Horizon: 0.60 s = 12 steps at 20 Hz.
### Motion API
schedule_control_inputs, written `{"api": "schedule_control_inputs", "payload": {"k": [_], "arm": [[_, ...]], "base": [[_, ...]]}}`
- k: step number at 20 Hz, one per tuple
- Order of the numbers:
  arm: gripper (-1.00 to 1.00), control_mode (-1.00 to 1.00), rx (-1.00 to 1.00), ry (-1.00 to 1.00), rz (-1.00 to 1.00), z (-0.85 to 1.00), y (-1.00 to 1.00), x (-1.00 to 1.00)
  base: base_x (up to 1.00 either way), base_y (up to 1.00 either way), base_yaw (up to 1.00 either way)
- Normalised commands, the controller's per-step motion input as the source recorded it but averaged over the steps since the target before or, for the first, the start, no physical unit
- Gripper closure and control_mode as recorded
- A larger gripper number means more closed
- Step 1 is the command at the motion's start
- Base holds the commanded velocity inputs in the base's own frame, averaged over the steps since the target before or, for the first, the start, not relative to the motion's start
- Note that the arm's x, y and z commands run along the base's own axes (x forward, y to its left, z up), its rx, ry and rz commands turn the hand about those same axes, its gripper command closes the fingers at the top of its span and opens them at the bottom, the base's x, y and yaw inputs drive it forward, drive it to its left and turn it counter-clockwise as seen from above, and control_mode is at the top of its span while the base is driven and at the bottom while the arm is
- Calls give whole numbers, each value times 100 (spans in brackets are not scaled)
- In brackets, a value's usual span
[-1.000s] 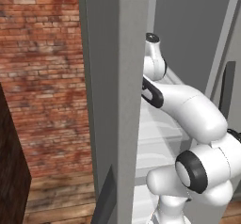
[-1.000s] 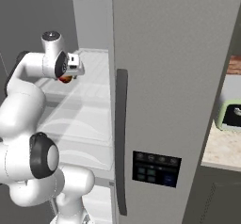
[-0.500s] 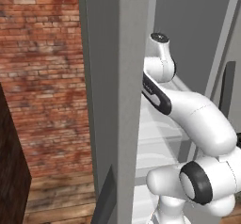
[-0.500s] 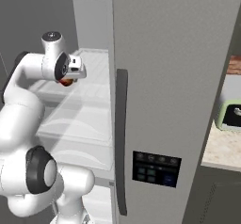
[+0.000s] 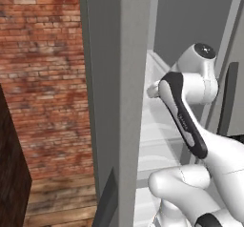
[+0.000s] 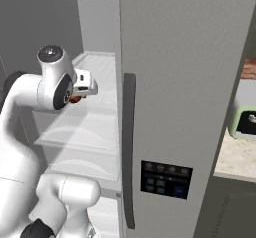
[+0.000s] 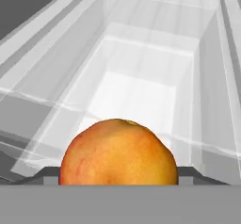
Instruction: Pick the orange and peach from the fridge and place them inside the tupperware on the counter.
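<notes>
With my arm reaching inside the open fridge (image 6: pixel 165 82), the gripper (image 6: pixel 76 98) was clamped on the peach (image 7: pixel 118 152), close at six o'clock before the hand camera over a pale shelf (image 7: pixel 136 96); the peach, I judged, had not reached the tupperware yet

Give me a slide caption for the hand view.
Peach held close at the gripper, pale translucent fridge shelves receding behind it.

support: pale translucent fridge shelves (image 6: pixel 82 132) | stacked inside the fridge (image 6: pixel 180 82) | shelf surfaces bare
</notes>
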Motion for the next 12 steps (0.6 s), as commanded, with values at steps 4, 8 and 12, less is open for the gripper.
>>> {"api": "schedule_control_inputs", "payload": {"k": [4,8,12], "arm": [[100,-100,0,-13,-2,52,-12,-100],[100,-100,0,-3,-1,37,0,-100],[100,100,0,0,0,0,0,0]], "base": [[0,0,0],[0,0,0],[-100,-17,-1]]}}
